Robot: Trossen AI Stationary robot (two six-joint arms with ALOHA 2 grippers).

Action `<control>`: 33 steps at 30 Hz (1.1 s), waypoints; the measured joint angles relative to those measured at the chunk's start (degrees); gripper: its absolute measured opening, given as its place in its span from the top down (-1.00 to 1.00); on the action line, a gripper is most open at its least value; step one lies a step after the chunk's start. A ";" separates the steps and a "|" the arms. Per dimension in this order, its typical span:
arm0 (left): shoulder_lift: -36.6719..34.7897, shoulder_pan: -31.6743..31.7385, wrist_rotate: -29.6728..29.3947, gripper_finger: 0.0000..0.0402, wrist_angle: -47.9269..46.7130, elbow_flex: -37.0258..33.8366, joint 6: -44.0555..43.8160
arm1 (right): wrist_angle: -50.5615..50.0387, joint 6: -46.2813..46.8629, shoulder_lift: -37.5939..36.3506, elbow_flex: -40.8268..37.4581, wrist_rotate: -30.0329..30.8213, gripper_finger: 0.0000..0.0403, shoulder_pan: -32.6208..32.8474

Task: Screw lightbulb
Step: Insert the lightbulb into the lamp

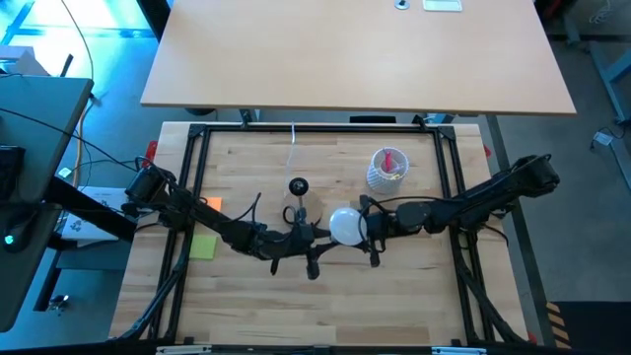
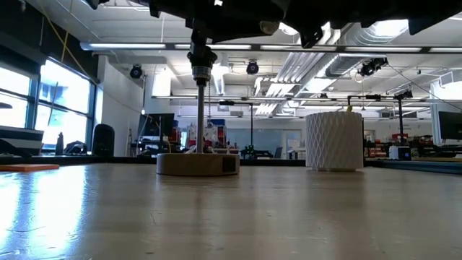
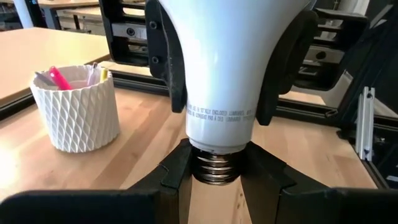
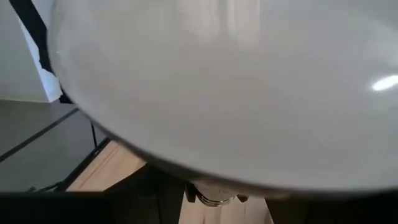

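Note:
The white lightbulb [image 1: 345, 225] is lifted above the middle of the table and stands about upright, its metal screw end down. My left gripper [image 1: 317, 238] is shut on that screw end. My right gripper [image 1: 365, 228] is shut on the bulb's body from the table's right. The lamp stand, a round wooden base [image 2: 197, 164] with a black-topped post [image 1: 298, 185], stands on the table just beyond the bulb. The globe fills the right wrist view [image 4: 224, 87]. My left gripper pinches the bulb's metal screw thread [image 3: 214, 169] between its two fingers [image 3: 171, 177], coming level from the table's left. The bulb is clear of the table. My right gripper holds the bulb's tapering white body [image 3: 221, 81] between its two fingers [image 3: 163, 59], one on each side, coming level from the table's right. The globe end points up.
A white perforated cup [image 1: 387, 169] with pink items stands at the far right, also in the left wrist view [image 3: 78, 109]. A yellow-green note [image 1: 202, 248] and an orange one lie at the left. A black frame rail [image 1: 315, 126] borders the table.

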 joint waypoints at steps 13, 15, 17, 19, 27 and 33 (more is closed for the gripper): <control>0.00 -1.16 -4.51 0.53 0.02 -0.25 0.20 | -10.82 6.44 -0.07 0.07 17.76 0.11 9.38; 0.00 -1.52 -4.81 0.53 0.32 -0.25 0.57 | -14.39 9.37 -0.07 0.08 21.53 0.10 11.37; 0.00 -1.98 -5.54 0.53 1.67 -0.25 1.61 | -18.37 12.71 -0.07 0.09 25.54 0.10 13.58; 0.00 -2.41 -6.03 0.53 3.56 -0.20 2.91 | -21.70 15.67 -0.03 0.07 29.21 0.10 16.01; 0.00 -4.69 -7.50 0.53 8.14 -0.16 4.84 | -23.31 16.50 3.58 0.13 34.34 0.10 21.56; -0.88 -8.41 -14.85 0.53 8.58 -0.16 9.28 | -14.03 13.18 10.80 0.13 32.12 0.10 19.02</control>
